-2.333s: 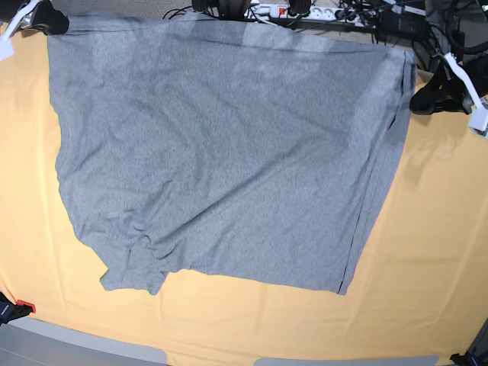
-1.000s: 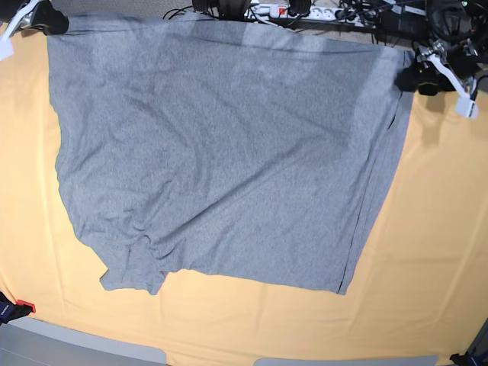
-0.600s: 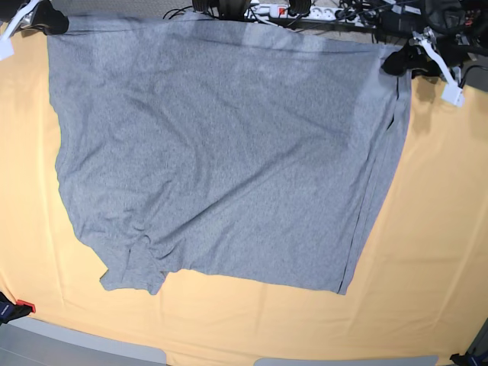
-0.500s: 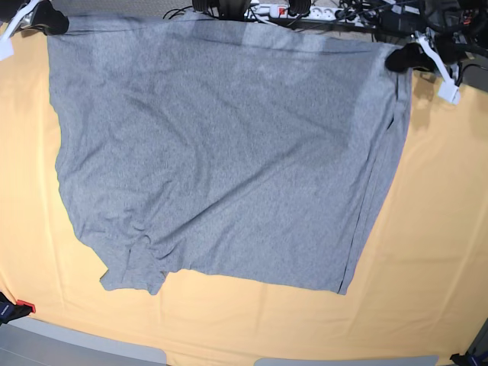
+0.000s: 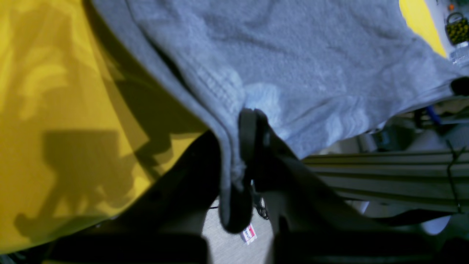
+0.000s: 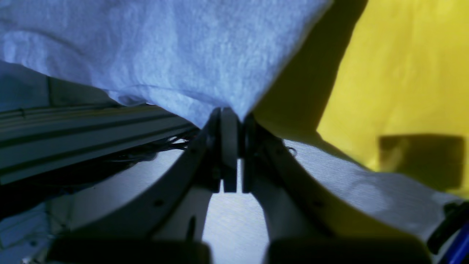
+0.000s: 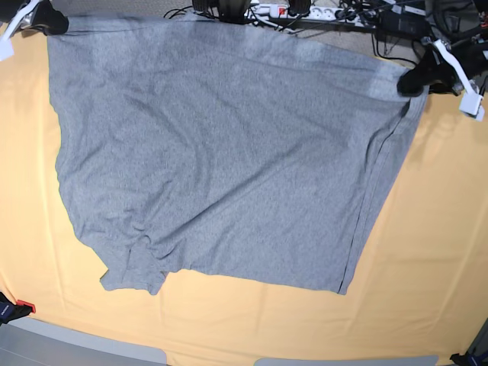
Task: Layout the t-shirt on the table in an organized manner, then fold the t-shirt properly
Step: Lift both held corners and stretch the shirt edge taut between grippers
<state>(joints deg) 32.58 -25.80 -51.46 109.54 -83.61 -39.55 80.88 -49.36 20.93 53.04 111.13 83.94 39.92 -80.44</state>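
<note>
Shirt (image 7: pixel 221 160): far edge held up off desk, near part lying on it (image 7: pixel 435 229).
Left pincer (image 5: pixel 243 146): clamped on shirt corner.
Right pincer (image 6: pixel 232 121): clamped on opposite corner.

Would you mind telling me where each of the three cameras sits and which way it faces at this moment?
Base: overhead, looking down on the t-shirt held partly up off the table; the left gripper shows at upper right, the right gripper at upper left.
Left wrist: behind its gripper, looking along the fingers, pinching a hemmed shirt edge.
Right wrist: behind its gripper, facing its pinched shirt corner.
Shared: all three views show the grey shirt on the yellow cloth; each wrist grip matches a far shirt corner in the base view.
</note>
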